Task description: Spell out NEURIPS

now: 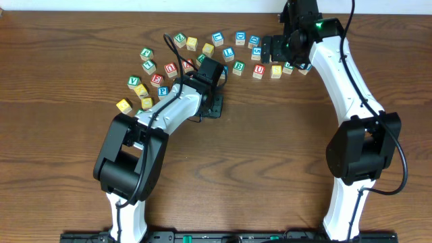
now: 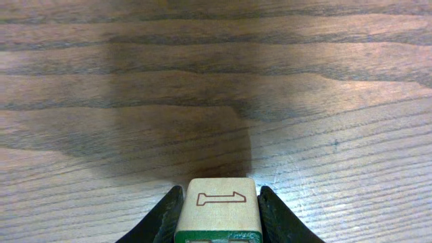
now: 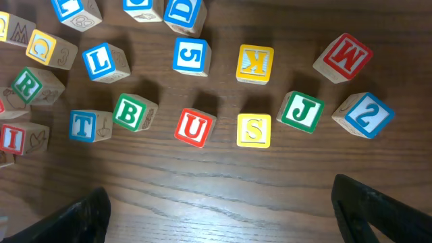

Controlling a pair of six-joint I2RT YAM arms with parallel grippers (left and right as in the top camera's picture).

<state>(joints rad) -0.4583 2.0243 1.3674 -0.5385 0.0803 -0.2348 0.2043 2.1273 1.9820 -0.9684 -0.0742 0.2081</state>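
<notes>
My left gripper [image 2: 217, 226] is shut on a small wooden cube [image 2: 219, 202]. The cube has a green-edged face at the bottom and a red outline figure on its upper side; its letter cannot be read. In the overhead view this gripper [image 1: 214, 106] hangs over bare wood just below the arc of cubes. My right gripper [image 3: 223, 216] stands open and empty, and in the overhead view it [image 1: 275, 48] hovers over the right-hand cubes. Beyond its fingers lie a red U [image 3: 194, 127], a yellow S [image 3: 253, 130], a green R [image 3: 27, 86] and a red I [image 3: 13, 138].
Other cubes surround these: blue T [image 3: 82, 126], green B [image 3: 131, 111], blue L [image 3: 101, 61], blue 5 [image 3: 190, 55], yellow K [image 3: 255, 63], green J [image 3: 300, 111], blue 2 [image 3: 364, 115], red M [image 3: 344, 57]. Another cluster of cubes [image 1: 152, 77] curves round the left arm.
</notes>
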